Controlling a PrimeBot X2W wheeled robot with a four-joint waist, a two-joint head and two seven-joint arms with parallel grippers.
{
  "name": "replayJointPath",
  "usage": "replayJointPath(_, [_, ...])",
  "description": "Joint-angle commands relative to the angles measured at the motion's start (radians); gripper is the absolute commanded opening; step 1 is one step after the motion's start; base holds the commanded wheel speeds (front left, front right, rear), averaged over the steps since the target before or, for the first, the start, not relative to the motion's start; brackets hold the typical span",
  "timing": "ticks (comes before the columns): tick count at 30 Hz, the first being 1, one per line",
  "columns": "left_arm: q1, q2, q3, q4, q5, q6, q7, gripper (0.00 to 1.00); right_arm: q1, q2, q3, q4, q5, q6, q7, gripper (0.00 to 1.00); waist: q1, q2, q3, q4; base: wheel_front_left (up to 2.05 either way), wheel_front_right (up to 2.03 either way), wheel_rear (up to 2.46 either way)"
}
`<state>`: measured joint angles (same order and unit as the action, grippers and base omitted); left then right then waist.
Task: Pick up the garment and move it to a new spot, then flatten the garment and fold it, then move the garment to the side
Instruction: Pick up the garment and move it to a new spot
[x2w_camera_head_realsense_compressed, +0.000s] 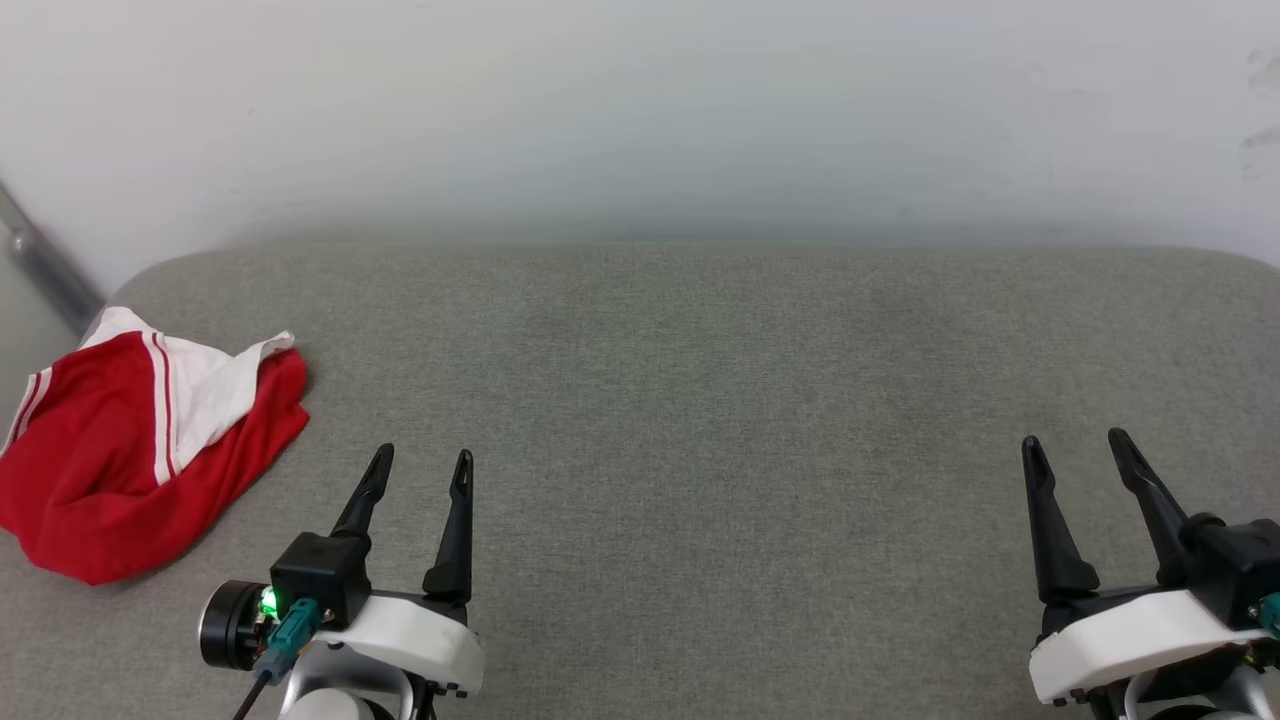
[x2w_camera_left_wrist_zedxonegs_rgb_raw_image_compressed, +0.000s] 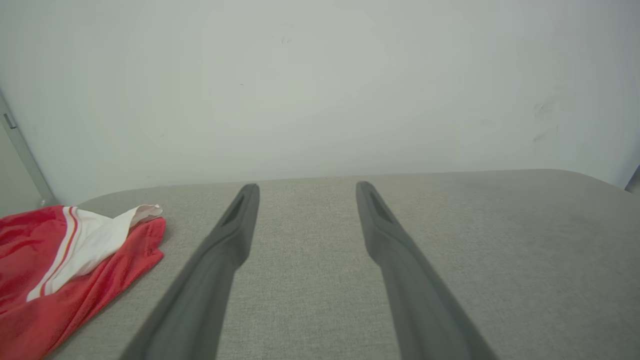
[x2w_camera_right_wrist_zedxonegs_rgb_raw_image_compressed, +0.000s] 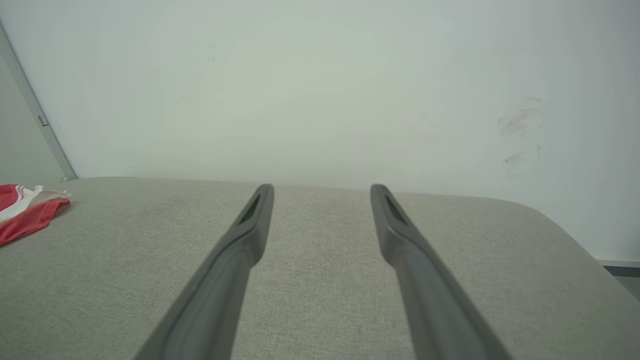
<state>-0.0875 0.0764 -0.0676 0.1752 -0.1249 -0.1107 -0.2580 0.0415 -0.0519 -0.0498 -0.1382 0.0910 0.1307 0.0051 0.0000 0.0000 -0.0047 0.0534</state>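
A: What takes up most of the head view?

B: A pale wall (x2w_camera_head_realsense_compressed: 640, 100) across the top, and below it a grey fabric-covered worktop (x2w_camera_head_realsense_compressed: 700, 400) with rounded far corners, running from the left edge to the right.

A: And the garment?

B: The garment (x2w_camera_head_realsense_compressed: 130, 450) lies crumpled in a heap at the left edge of the frame, on the worktop near its far left corner. It is mostly red, with a white sleeve and red-and-white striped trim turned up on top. In the left wrist view it sits at the lower left, and in the right wrist view it is small at the far left edge.

A: Where are the hands?

B: The left hand (x2w_camera_head_realsense_compressed: 423, 455) is at the lower left, just right of the garment and apart from it. The right hand (x2w_camera_head_realsense_compressed: 1074, 440) is at the lower right, well apart from the cloth. Both point up the frame, over bare worktop.

A: Their state?

B: Both are released, fingers spread wide, with nothing between them.

A: Anything smaller?

B: A grey rail (x2w_camera_head_realsense_compressed: 40, 260) slants at the upper left, and a green light (x2w_camera_head_realsense_compressed: 268, 603) glows on the left wrist.
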Motion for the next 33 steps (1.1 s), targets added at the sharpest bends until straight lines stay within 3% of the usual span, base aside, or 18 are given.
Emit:
replayJointPath(1, [-0.013, -0.005, -0.001, 0.005, 0.017, -0.004, -0.010, 1.00, 0.011, 0.003, 0.000, -0.012, -0.021, 0.000, -0.008, 1.00, 0.0000, 0.0000, -0.001, 0.012, 0.00, 0.00, 0.00])
replayJointPath(10, [-0.024, -0.011, 0.014, 0.015, -0.006, -0.009, -0.008, 1.00, 0.003, 0.003, 0.015, -0.022, -0.014, 0.000, -0.003, 1.00, 0.0000, 0.0000, 0.001, 0.083, 0.00, 0.00, 0.00])
replayJointPath(33, [0.001, -0.020, 0.097, 0.008, 0.011, 0.004, -0.008, 1.00, -0.027, 0.002, 0.085, 0.003, 0.011, 0.000, -0.011, 1.00, 0.0000, 0.0000, 0.000, 0.407, 0.00, 0.00, 0.00])
